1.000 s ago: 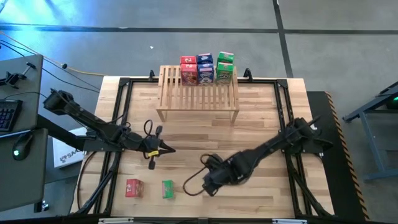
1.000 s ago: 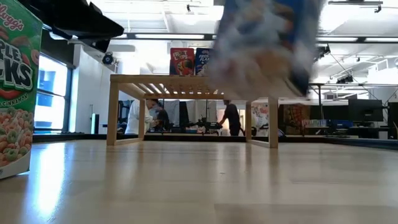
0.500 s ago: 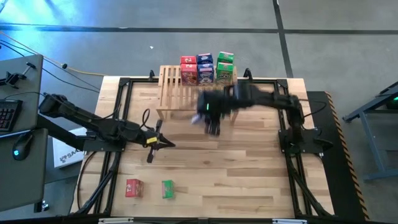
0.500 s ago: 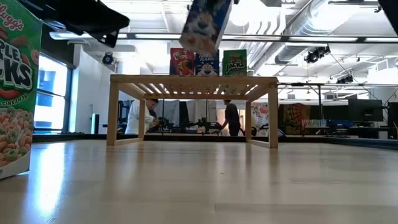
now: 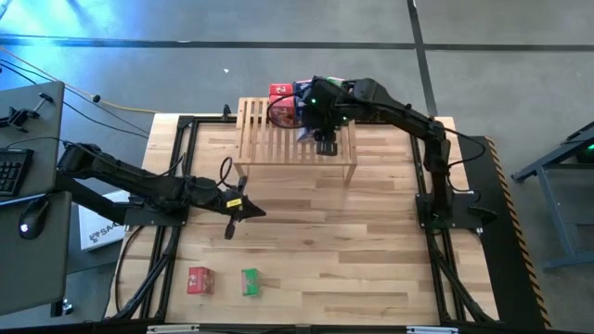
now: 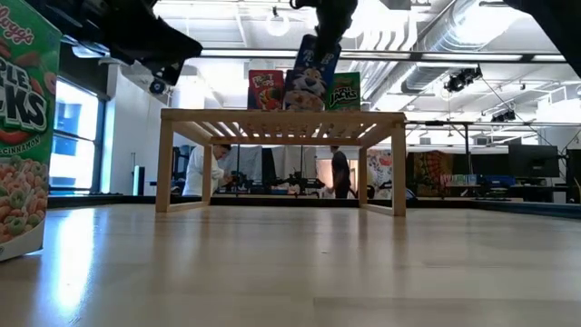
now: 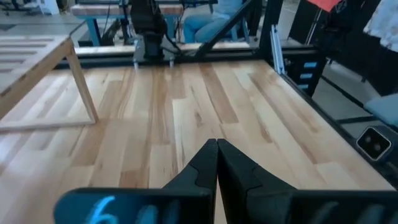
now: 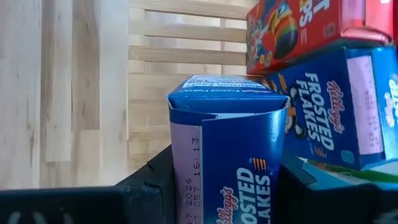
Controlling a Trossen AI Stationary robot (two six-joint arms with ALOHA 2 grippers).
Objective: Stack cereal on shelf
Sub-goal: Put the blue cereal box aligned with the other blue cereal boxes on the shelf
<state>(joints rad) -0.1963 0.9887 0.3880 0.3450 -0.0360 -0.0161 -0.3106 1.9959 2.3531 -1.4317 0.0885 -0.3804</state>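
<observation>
My right gripper (image 6: 329, 32) is shut on a blue cereal box (image 6: 312, 74) above the shelf (image 5: 278, 141), a slatted wooden rack at the table's far side. Behind the held box, a red box (image 6: 265, 89) and a green box (image 6: 343, 91) stand along the shelf's far edge, with another blue box (image 8: 329, 112) between them. My left gripper (image 5: 254, 211) is shut on nothing, above the table's left middle. A red box (image 5: 200, 279) and a green box (image 5: 250, 282) lie on the table near its near edge. My right gripper pinches the blue box's upper part (image 8: 180, 177) between its two fingers (image 8: 148, 182), one on each opposite side. The fingers come from above, slanting down. The box hangs below them, slightly tilted, its lower end (image 8: 227, 87) just over the slats; whether it touches them I cannot tell.
Bare slats (image 8: 168, 56) lie on the near side of the row of boxes. A green cereal box (image 6: 23, 136) stands close to the low camera at the left. The black frame rails (image 5: 419, 158) run along the table's sides. People show in the room beyond.
My right gripper has carried the blue box from low over the table's near middle, up and toward the far edge, to above the shelf. Its wrist has rolled, and the box now hangs nearly upright. My left gripper has swung slightly toward the far side and stays shut.
</observation>
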